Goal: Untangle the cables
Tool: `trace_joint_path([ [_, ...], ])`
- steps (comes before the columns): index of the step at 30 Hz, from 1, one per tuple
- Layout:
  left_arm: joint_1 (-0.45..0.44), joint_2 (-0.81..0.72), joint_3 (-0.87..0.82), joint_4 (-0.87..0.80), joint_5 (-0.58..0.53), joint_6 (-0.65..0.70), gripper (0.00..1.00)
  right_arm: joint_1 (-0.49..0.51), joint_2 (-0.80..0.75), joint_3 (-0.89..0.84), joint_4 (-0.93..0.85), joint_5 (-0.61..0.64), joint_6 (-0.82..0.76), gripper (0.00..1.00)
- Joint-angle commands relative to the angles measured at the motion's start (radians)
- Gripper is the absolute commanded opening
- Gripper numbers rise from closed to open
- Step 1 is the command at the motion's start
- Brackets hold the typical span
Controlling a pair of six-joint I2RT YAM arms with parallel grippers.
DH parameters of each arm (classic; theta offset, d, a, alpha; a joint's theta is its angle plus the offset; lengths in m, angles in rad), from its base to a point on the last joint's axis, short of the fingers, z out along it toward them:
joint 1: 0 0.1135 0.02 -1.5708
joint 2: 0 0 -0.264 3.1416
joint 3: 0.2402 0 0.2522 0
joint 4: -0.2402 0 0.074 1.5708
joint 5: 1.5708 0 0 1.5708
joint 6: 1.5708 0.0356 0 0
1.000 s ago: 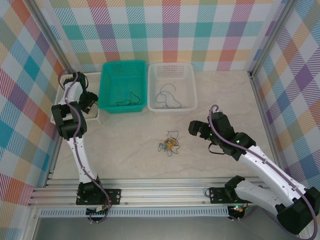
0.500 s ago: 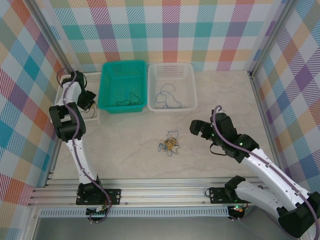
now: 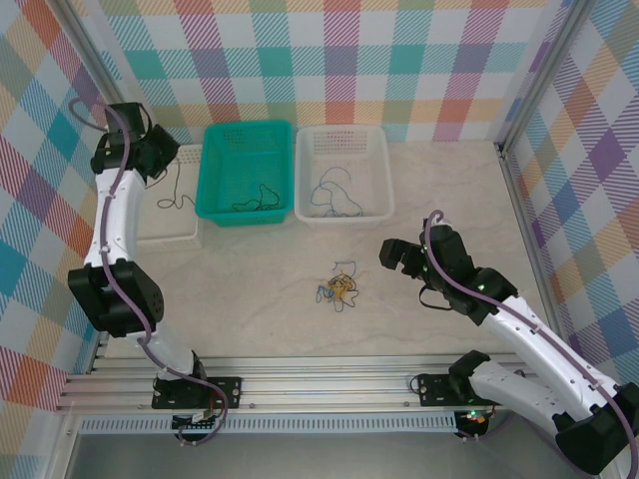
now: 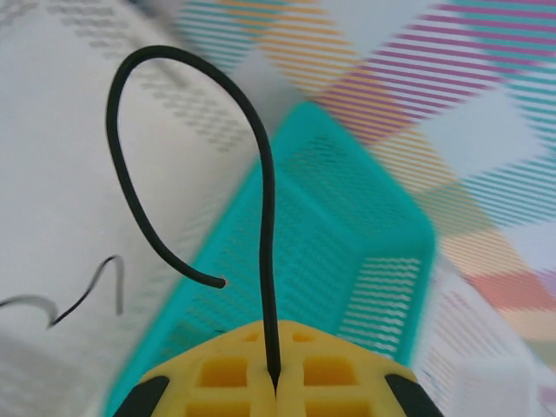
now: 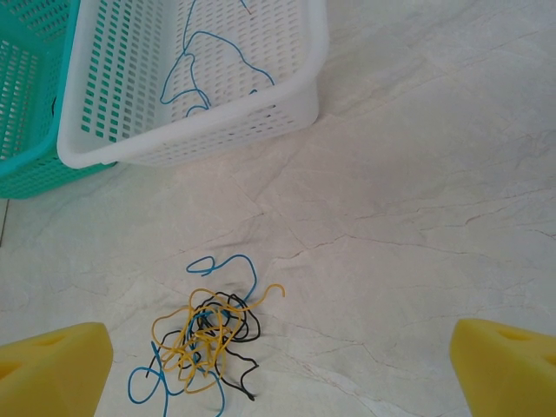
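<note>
While the top cam shows the left arm reared up at the far-left corner, its left pincer [image 3: 152, 152] high over the far-left white basket [image 3: 165, 238] w/ a black cable [image 3: 176, 192] dangling from it, the left wrist cam makes the grip plain: yellow pads [image 4: 217, 373] pressed together, clenched on that cable. The cable rises from the seam, arches over & hooks back down to a free end. Behind it, blurred, sit the teal basket [image 4: 347, 234] and, at left, pale mesh w/ the cable's other end hanging over it. From above, layout is clearer: three baskets in a row along the far side of the table [image 3: 250, 299], teal in the middle w/ dark strands [image 3: 255, 197] inside, white mesh basket [image 3: 342, 215] to its right holding blue cables [image 3: 334, 195]. The clump of cables [image 3: 342, 287] lies on bare table approx. centre, well apart from the baskets, left of the right pincer [image 3: 399, 257]. Top cam gives it as a small smudge; the right wrist cam resolves it into yellow, black & blue strands knotted together, blue loops straying out at top & lower left. That cam also shows the right pincer released: yellow fingertips [image 5: 52, 365] at the two bottom corners, wide apart, nothing b/w them but table, hanging above the clump w/o touching it.
</note>
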Motion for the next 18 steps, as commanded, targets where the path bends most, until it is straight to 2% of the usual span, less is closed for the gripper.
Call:
trace_joint_path([
  [1, -0.078, -0.021, -0.025, 0.098, 0.096, 0.07, 0.0, 0.004, 0.0, -0.014, 0.018, 0.019, -0.001, 1.0],
  [6, -0.165, -0.019, -0.073, 0.178, 0.144, 0.141, 0.0, 0.004, 0.011, -0.01, 0.016, 0.017, -0.004, 1.0],
  [11, -0.205, 0.018, -0.063, 0.206, 0.218, 0.183, 0.0, 0.003, 0.013, -0.012, 0.016, 0.02, -0.007, 1.0],
  [15, -0.213, 0.021, -0.004, 0.24, 0.217, 0.2, 0.0, 0.004, 0.028, -0.006, 0.019, 0.041, -0.02, 1.0],
  [18, -0.213, 0.029, 0.133, 0.228, 0.214, 0.21, 0.0, 0.004, 0.06, 0.024, 0.011, 0.053, -0.042, 1.0],
])
